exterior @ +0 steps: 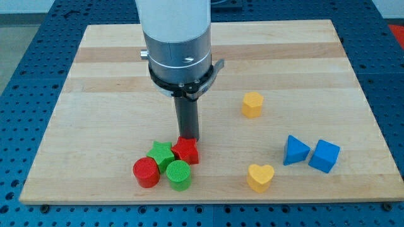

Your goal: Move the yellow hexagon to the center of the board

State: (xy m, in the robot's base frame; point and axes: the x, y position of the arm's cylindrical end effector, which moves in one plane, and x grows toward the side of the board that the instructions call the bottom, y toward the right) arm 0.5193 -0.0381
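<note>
The yellow hexagon [252, 104] stands on the wooden board [113, 69], right of the board's middle. My tip [189, 137] is at the end of the dark rod, well to the left of the hexagon and lower in the view. The tip is right behind the red star [186, 151], touching or nearly touching its top edge. The rod hangs from the arm's silver and white body, which hides part of the board's top middle.
A green star [161, 154], a red cylinder [146, 172] and a green cylinder [179, 174] cluster with the red star at the bottom left. A yellow heart [260, 177] lies at the bottom centre-right. A blue triangle [295, 151] and a blue cube [324, 156] sit at the right.
</note>
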